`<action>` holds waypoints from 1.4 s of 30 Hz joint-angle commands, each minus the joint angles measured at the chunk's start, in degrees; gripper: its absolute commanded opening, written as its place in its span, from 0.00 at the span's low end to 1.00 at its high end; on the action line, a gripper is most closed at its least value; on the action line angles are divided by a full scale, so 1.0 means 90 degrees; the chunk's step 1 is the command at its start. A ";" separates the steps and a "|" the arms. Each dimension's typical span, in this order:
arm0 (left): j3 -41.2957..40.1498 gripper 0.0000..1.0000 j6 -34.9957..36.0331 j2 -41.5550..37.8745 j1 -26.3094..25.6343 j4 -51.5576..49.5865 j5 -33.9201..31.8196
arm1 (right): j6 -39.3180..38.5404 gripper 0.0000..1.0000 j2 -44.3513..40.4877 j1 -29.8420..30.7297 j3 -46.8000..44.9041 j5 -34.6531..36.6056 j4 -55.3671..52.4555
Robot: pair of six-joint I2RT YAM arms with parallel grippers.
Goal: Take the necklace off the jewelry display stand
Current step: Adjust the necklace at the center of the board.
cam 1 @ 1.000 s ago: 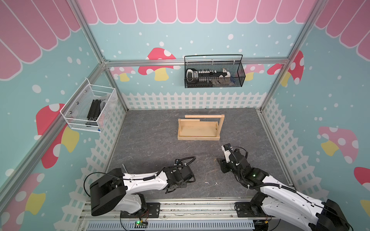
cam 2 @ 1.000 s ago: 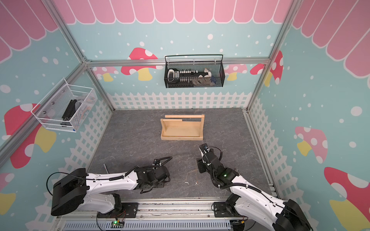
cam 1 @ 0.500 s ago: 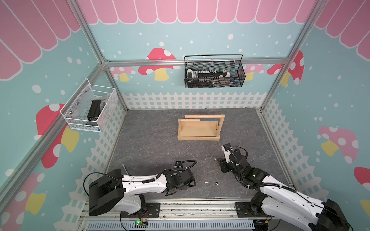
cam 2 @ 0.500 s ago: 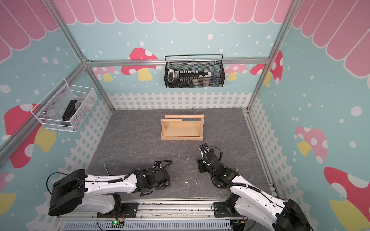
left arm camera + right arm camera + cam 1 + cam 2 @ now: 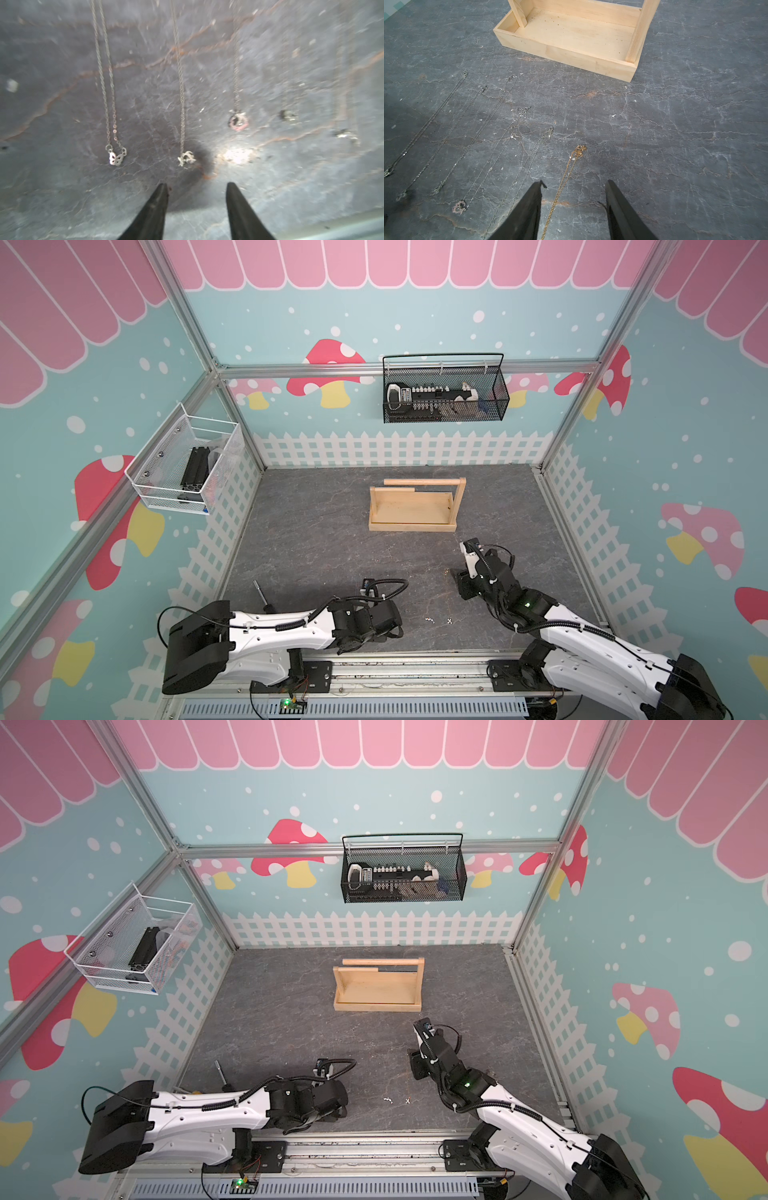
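A grey, slate-patterned desk [image 5: 316, 531] fills the floor of a booth with mushroom-print walls; a black wire basket [image 5: 444, 393] hangs on the back wall and a white mesh basket [image 5: 187, 466] on the side wall. The jewelry display stand [image 5: 411, 506] sits toward the back of the desk, well ahead of both sets of jaws, and its dowel bar and tray look bare in both top views.

The left gripper [image 5: 196, 187] hangs low over the desk with its jaws spread apart and nothing between them. Just ahead of its tips lie pendants on thin silver chains: a butterfly pendant [image 5: 116, 159] ahead and off to one side, a small star-like pendant [image 5: 186, 159] almost straight ahead, and a ring-shaped pink pendant [image 5: 239, 122] further off; the view is blurred.

The right gripper [image 5: 574, 185] also has its jaws parted, gripping nothing. A gold necklace [image 5: 566, 176] lies flat on the desk, running out between the two jaws without touching either. Beside it, five silver necklaces [image 5: 500, 145] lie stretched out in a row.
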 commanded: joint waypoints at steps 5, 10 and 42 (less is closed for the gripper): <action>0.0980 0.55 0.0614 0.0560 0.0085 -0.0192 -0.0620 | 0.0055 0.51 -0.0064 -0.0013 -0.0080 0.0099 -0.0012; 0.1279 0.48 0.0892 0.1447 0.0359 0.0190 -0.0390 | 0.0045 0.51 -0.0075 -0.0013 -0.0086 0.0112 -0.0030; 0.0908 0.25 0.0842 0.2299 0.0747 0.1018 0.0207 | 0.0040 0.51 -0.0107 -0.0013 -0.0073 0.0121 -0.0050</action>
